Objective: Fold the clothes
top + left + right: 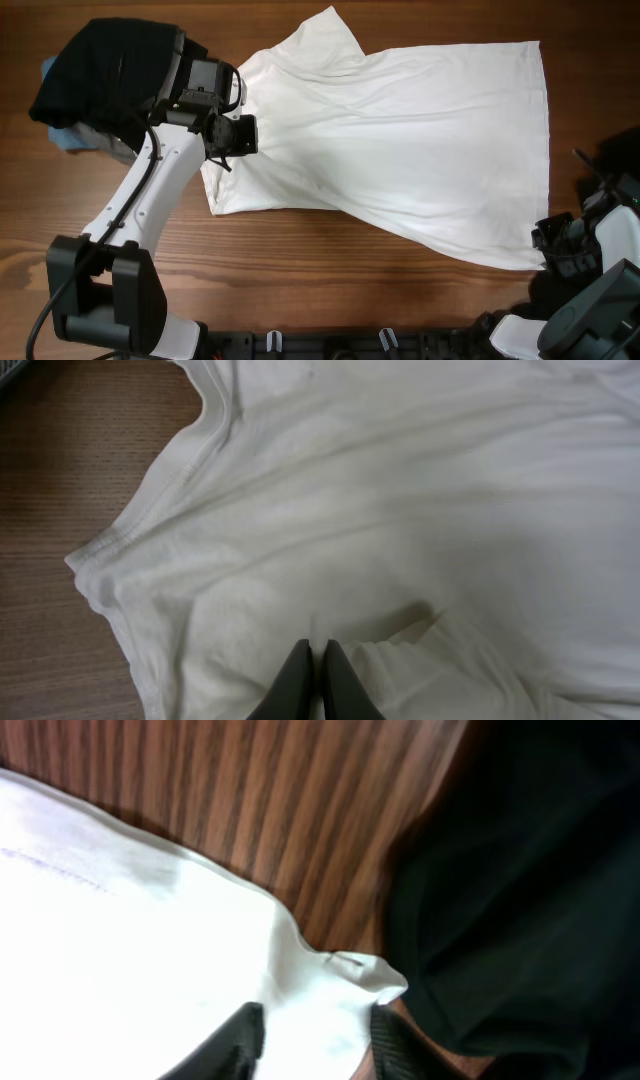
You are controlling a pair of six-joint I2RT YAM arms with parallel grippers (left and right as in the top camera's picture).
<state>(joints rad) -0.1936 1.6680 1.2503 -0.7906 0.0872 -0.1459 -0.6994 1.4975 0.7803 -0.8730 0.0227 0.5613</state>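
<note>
A white T-shirt (400, 130) lies spread flat on the wooden table, collar to the left and hem to the right. My left gripper (240, 135) sits on the shirt near the collar and left shoulder. In the left wrist view its fingers (312, 650) are pressed together on a pinch of the white fabric (400, 510), which wrinkles around the tips. My right gripper (550, 245) is at the shirt's near right hem corner. In the right wrist view its fingers (315, 1020) are open, straddling that corner of the shirt (120, 920).
A pile of black clothing (100, 70) lies on a blue garment (65, 140) at the back left, beside the left arm. Another dark cloth (620, 150) lies at the right edge and shows in the right wrist view (520, 870). Bare wood runs along the front.
</note>
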